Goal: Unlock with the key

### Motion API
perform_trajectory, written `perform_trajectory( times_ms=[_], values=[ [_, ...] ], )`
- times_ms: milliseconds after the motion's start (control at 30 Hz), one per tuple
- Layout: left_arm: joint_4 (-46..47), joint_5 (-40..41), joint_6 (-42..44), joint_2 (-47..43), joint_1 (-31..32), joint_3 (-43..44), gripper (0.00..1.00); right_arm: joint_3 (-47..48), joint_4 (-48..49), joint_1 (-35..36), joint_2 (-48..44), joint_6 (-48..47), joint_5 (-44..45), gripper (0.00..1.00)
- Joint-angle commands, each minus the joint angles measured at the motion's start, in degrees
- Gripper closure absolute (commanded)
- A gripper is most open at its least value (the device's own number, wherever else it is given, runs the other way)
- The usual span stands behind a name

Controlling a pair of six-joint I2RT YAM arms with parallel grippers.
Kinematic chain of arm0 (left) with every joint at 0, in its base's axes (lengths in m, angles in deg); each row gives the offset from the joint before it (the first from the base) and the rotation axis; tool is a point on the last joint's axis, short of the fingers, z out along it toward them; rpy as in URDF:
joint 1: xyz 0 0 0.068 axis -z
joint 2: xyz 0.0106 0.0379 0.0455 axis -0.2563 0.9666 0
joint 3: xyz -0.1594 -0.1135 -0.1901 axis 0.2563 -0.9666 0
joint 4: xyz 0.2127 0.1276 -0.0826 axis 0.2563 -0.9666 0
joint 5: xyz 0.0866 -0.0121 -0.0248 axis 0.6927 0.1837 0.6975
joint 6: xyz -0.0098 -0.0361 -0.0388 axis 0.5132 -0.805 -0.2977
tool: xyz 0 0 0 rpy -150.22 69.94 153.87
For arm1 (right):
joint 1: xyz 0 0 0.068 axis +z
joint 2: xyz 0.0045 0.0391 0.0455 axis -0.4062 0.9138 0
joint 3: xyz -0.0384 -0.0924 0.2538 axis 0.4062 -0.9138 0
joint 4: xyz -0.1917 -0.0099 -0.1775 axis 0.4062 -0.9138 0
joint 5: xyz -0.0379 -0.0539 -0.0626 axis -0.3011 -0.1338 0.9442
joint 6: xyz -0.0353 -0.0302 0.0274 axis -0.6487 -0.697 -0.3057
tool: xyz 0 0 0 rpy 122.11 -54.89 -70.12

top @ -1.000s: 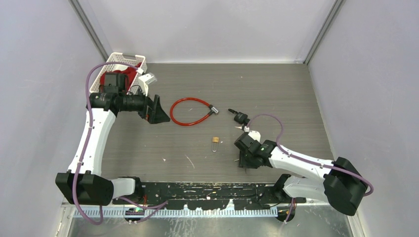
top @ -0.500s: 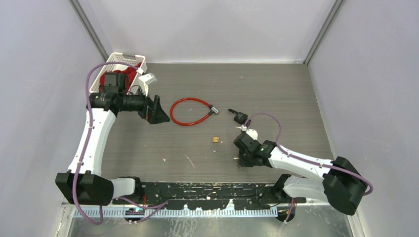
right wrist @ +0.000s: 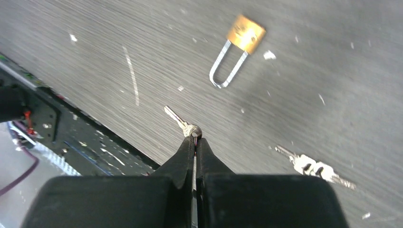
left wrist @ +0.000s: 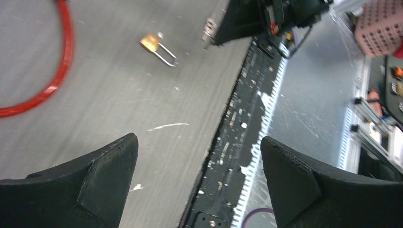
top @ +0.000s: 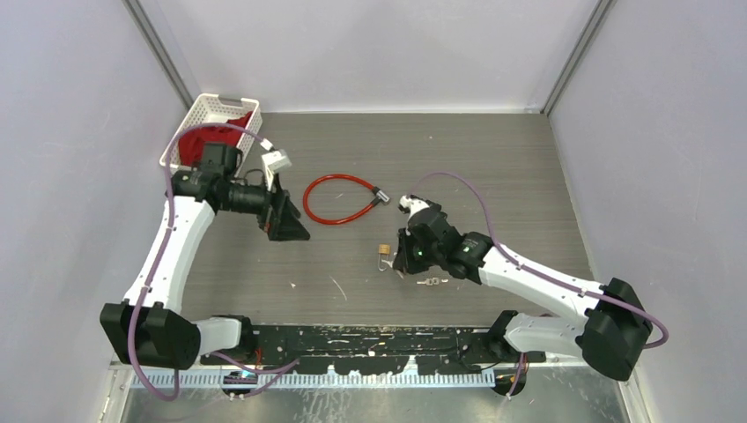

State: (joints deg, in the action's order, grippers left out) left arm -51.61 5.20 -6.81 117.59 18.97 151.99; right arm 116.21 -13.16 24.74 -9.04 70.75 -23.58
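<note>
The right gripper (right wrist: 194,139) has its black jaws pressed together on the round head of a small silver key (right wrist: 180,120). The blade sticks out past the fingertips, tilted, above the table (top: 493,176). In the top view the tips hang just right of the padlock (right wrist: 245,34), but whether they touch it cannot be told.

The padlock lies flat up ahead of the key in the wrist view, apart from it. It has a small brass body and a thin steel U-shackle that looks seated. Nothing lies between key and padlock except white flecks on the dark, wood-grained surface. To the right of the jaws, two more keys (right wrist: 309,165) lie flat, joined at their heads.

Farther left, a glossy red cable lock (left wrist: 66,47) lies in a loop on the table. Beside it the left gripper (left wrist: 198,140) has its broad, matte black fingers spread wide, holding nothing and above the surface. A white slotted basket (top: 204,110) with something red inside sits in the far left corner.
</note>
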Motion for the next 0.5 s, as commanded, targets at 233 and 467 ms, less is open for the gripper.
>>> perform_trajectory(
  times_ms=[233,467],
  values=[
    [16.1,-1.9,-18.0,-2.1,11.4,-11.6,0.0,11.4,13.1,1.1,2.6,-9.3,-0.5,0.99],
    [18.5,-4.6,-24.1,4.3,12.2,-8.7,0.12,16.2,14.1,3.0,6.0,-11.4,-1.3,0.99]
  ],
)
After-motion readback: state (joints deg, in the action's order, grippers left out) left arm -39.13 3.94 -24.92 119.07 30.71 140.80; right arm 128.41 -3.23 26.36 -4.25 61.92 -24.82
